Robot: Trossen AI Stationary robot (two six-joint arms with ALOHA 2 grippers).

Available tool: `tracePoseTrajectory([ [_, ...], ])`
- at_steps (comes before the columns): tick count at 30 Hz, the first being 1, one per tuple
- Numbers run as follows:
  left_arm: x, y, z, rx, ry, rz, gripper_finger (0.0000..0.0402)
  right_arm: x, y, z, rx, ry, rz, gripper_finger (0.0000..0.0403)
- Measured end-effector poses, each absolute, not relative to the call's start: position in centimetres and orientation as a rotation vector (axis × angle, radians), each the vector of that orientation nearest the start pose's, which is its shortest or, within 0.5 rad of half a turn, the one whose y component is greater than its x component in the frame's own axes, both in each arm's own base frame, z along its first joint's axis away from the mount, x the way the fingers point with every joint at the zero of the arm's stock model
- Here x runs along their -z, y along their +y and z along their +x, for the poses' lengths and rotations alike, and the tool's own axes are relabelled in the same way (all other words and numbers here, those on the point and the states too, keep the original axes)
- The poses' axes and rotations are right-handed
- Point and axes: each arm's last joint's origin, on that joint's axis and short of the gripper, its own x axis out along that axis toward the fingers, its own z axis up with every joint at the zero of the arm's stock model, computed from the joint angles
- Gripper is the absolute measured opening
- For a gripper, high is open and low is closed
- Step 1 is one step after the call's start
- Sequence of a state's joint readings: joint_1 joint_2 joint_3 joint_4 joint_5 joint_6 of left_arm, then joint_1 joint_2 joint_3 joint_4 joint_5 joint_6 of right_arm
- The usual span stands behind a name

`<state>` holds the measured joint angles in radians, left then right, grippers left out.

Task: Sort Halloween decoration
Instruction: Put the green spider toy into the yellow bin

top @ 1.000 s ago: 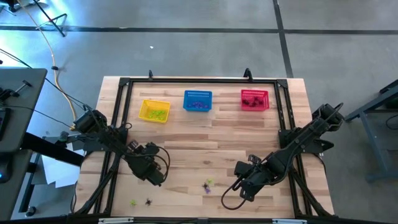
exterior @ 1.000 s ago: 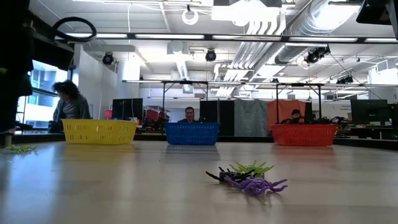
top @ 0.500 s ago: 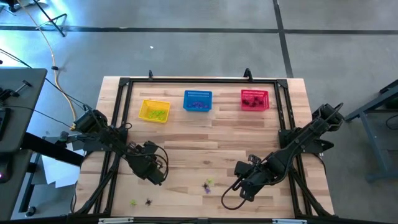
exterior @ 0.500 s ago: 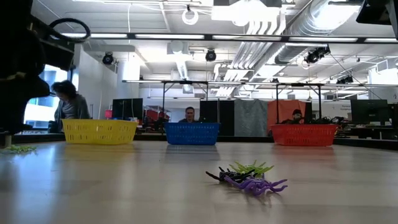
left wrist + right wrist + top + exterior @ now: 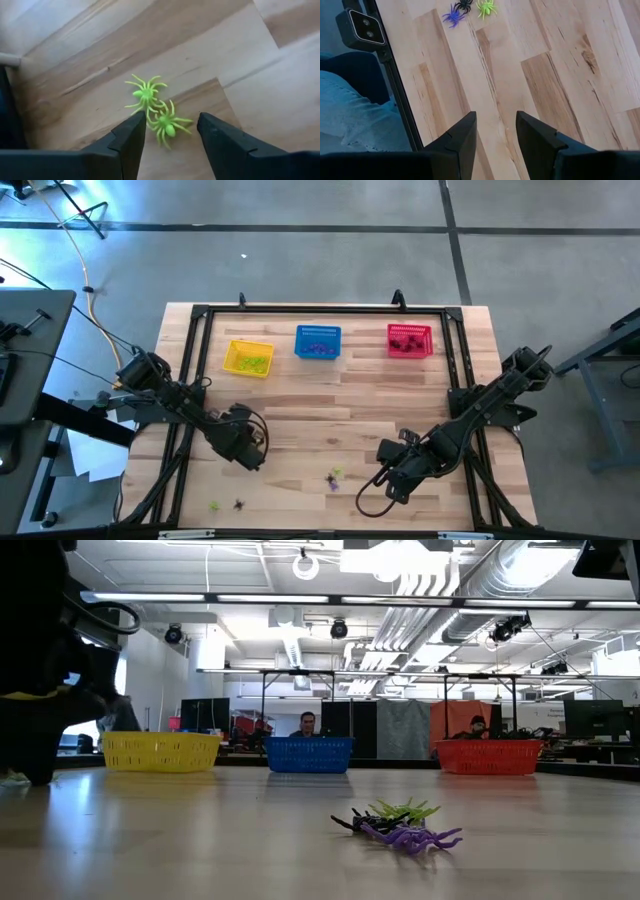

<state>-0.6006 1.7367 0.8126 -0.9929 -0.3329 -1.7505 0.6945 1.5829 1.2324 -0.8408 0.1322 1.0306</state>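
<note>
Two green spiders lie touching on the wood just ahead of the left gripper: small, bright yellow-green plastic, thin splayed legs. Left gripper fingers stand wide apart, nothing between them. From above, the left gripper sits over the table's left half, near the front; a green spider and a black one lie at the front edge nearby.

Centre front: a small clump of three spiders, purple, black and green, touching or overlapping on the bare wood.

Right gripper waits just right of the clump, fingers parted, holding nothing; its wrist camera sees the same three well ahead.

At the back, left to right: yellow basket with green pieces, blue basket with purple pieces, red basket with black pieces.

Versus a second ago: the left arm has come down closer to the table top, and its jaws have opened further. In the low view its dark bulk now fills the left edge and covers the green spider seen there before. Right arm and clump unchanged.
</note>
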Motion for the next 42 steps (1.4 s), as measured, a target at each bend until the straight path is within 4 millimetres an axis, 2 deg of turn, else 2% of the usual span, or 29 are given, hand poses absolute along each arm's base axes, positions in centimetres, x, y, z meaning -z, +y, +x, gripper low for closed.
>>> tracePoseTrajectory([
  [11, -10.8, -11.7, 19.2, -1.322, 0.966, -0.664, 0.0142, -25.0, 19.5, 24.0, 0.114, 1.2, 0.42, 0.0133],
  [20, -10.8, -12.0, 19.0, -1.376, 0.902, -0.754, 0.0123, -25.0, 19.5, 24.0, 0.114, 1.2, 0.42, 0.0133],
  [23, -10.7, -12.2, 18.9, -1.383, 0.884, -0.773, 0.0099, -25.0, 19.5, 24.0, 0.114, 1.2, 0.42, 0.0133],
  [30, -10.7, -12.5, 18.9, -1.384, 0.857, -0.81, 0.0009, -25.0, 19.5, 24.0, 0.114, 1.201, 0.419, 0.0133],
  [37, -10.8, -12.6, 19.1, -1.377, 0.842, -0.806, 0.0001, -25.0, 19.5, 24.0, 0.114, 1.201, 0.419, 0.0133],
  [42, -11.7, -12.9, 19.5, -1.393, 0.864, -0.78, 0.0, -25.0, 19.5, 24.0, 0.114, 1.201, 0.419, 0.0133],
])
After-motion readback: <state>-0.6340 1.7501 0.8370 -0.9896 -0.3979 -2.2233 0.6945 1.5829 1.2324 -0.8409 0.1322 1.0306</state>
